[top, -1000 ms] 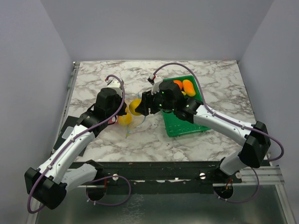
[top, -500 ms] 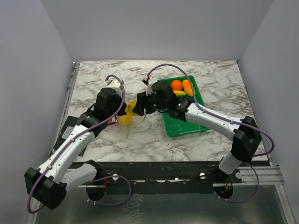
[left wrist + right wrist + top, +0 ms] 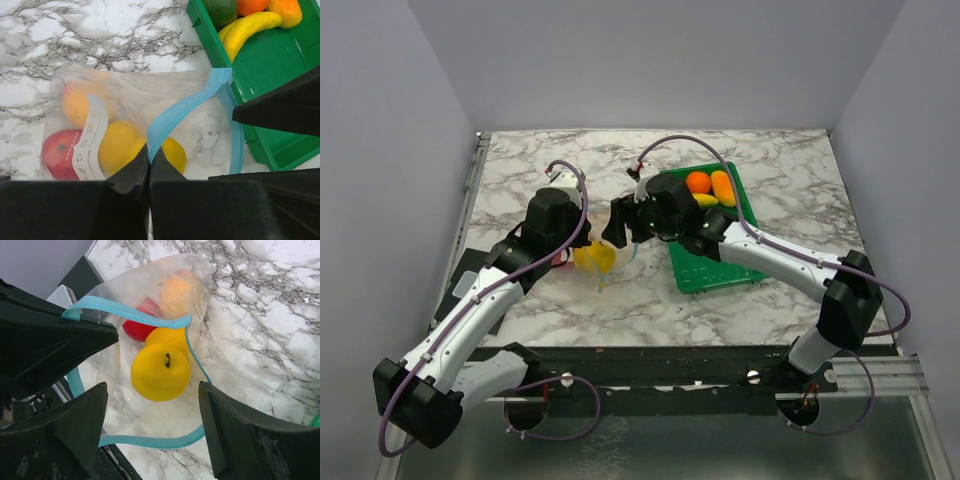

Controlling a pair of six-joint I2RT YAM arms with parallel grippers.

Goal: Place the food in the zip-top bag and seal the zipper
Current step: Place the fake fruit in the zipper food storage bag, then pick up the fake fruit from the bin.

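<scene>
**Empty right hand [image 3: 152, 390] hovering over the zip-top bag [image 3: 125, 95]**

Its fingers are standing spread, gripping nothing, and a yellow fruit [image 3: 161, 371] is lying in the bag just below. The left hand [image 3: 149, 162] is pinching the blue zipper [image 3: 175, 117] shut-fingered, propping the mouth open. More food [image 3: 247, 30] is waiting in the green tray [image 3: 710, 270], nearer the right arm.

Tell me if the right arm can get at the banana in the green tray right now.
Probably yes. The right tool hangs open and empty over the open bag, and the banana lies uncovered in the green tray right beside it, with nothing between them.
</scene>
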